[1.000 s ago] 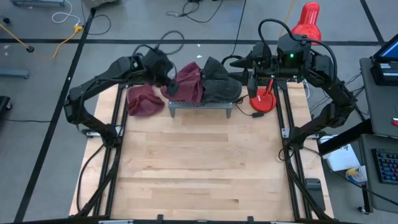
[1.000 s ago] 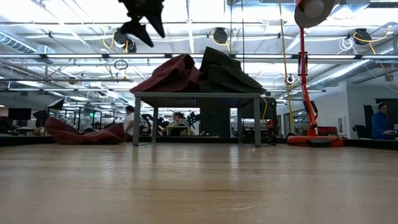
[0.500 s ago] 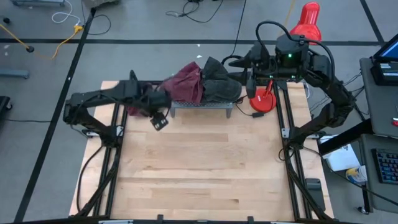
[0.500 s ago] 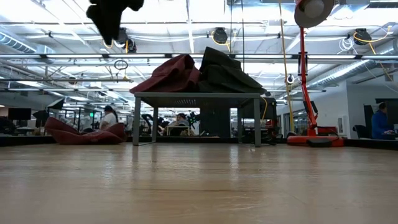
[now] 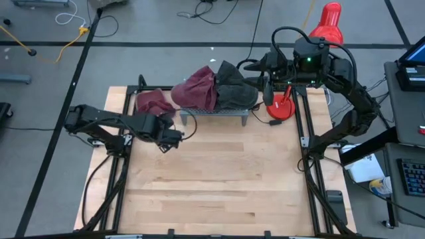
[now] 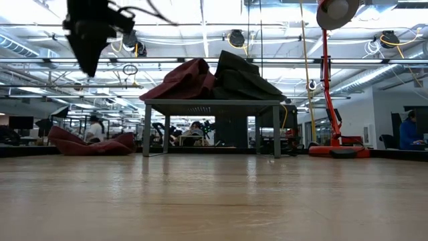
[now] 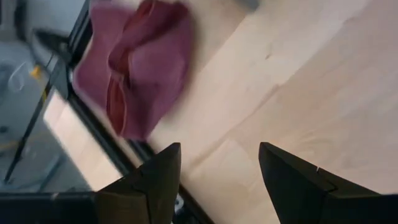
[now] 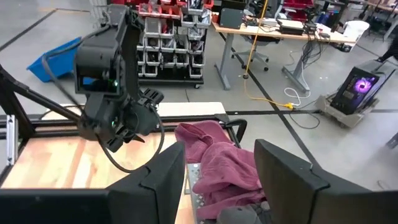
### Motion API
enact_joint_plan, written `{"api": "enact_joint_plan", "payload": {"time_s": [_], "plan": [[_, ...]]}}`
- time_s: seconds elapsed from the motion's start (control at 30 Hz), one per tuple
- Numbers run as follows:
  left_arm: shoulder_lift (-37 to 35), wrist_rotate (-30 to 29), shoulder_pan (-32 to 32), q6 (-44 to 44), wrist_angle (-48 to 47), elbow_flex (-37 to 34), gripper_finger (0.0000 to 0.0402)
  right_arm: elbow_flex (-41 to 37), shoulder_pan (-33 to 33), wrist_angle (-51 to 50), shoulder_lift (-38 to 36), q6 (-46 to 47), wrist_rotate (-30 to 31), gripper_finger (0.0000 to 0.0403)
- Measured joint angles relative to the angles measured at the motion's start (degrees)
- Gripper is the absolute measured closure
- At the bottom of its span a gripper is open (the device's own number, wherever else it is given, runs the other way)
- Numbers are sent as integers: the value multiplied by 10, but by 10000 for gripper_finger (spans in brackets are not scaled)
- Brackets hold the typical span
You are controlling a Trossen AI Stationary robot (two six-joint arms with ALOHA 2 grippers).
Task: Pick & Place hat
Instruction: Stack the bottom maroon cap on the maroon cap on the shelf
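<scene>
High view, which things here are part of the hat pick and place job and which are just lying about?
Part of the job:
- maroon hat on the table
- maroon hat on the rack
- dark hat on the rack
- metal rack
- left gripper, jaws open, holding nothing

Just lying about:
- red lamp
- right gripper, waiting by the rack
</scene>
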Motion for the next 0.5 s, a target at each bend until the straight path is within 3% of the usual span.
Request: {"api": "enact_joint_plan", "payload": {"time_s": [0.2, 0.5], "plan": [[0, -11, -2, -26, 9, -87, 175, 0, 0, 0, 0, -22, 0, 216], [1, -46, -2, 77, 145, -229, 161, 0, 0, 9, 0, -30, 0, 216]]}}
